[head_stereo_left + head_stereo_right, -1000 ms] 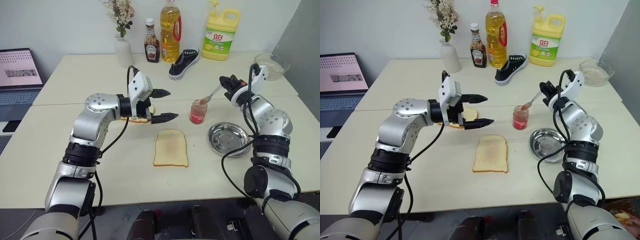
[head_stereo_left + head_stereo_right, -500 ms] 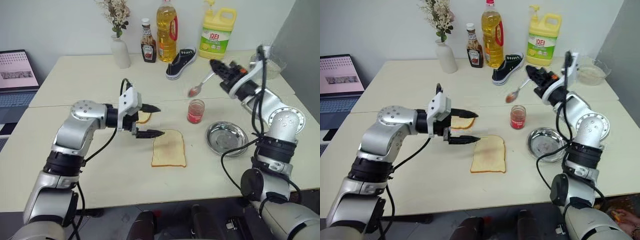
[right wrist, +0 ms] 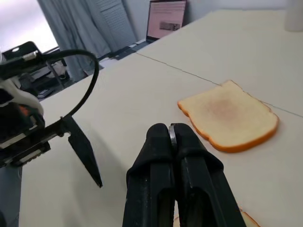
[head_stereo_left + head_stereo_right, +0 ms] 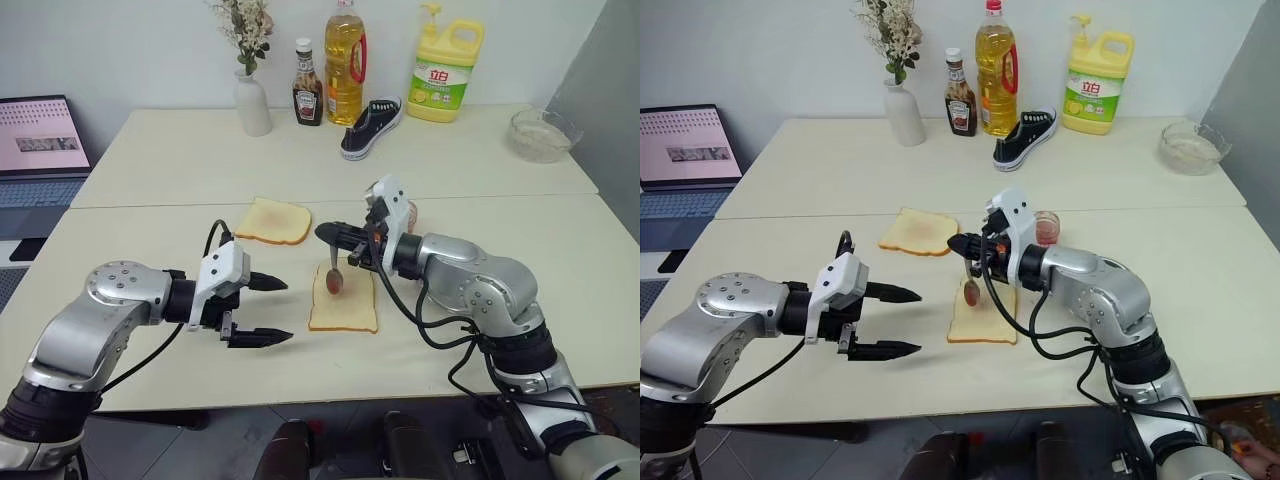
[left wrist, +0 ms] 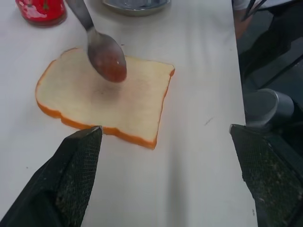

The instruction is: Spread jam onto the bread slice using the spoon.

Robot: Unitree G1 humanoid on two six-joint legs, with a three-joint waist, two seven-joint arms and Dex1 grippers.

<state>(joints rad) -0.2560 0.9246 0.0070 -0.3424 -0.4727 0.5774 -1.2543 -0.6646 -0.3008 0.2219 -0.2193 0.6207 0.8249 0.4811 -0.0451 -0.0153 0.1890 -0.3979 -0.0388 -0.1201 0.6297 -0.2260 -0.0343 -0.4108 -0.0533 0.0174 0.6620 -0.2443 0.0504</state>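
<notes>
The pale bread slice [image 4: 344,303] lies flat on the table in front of me. My right gripper [image 4: 335,236] is shut on the spoon [image 4: 334,276], which hangs handle-up over the slice's far end. The spoon's bowl [image 5: 108,60] carries red jam, and whether it touches the bread I cannot tell. The jam jar [image 4: 409,212] stands just behind the right wrist. My left gripper [image 4: 287,311] is open and empty, low over the table to the left of the slice, pointing at it.
A yellower slice [image 4: 273,220] lies beyond the bread on the left. A steel dish [image 5: 137,4] sits to the right of the jar. Along the back stand a vase [image 4: 252,100], sauce bottle [image 4: 307,95], oil bottle [image 4: 344,60], detergent jug [image 4: 444,62], shoe [image 4: 369,126] and glass bowl [image 4: 540,134]. A laptop [image 4: 40,150] is at far left.
My right gripper has swung the spoon left from above the jar to over the bread. The left gripper has pulled back from the slices toward the near left, still open.
</notes>
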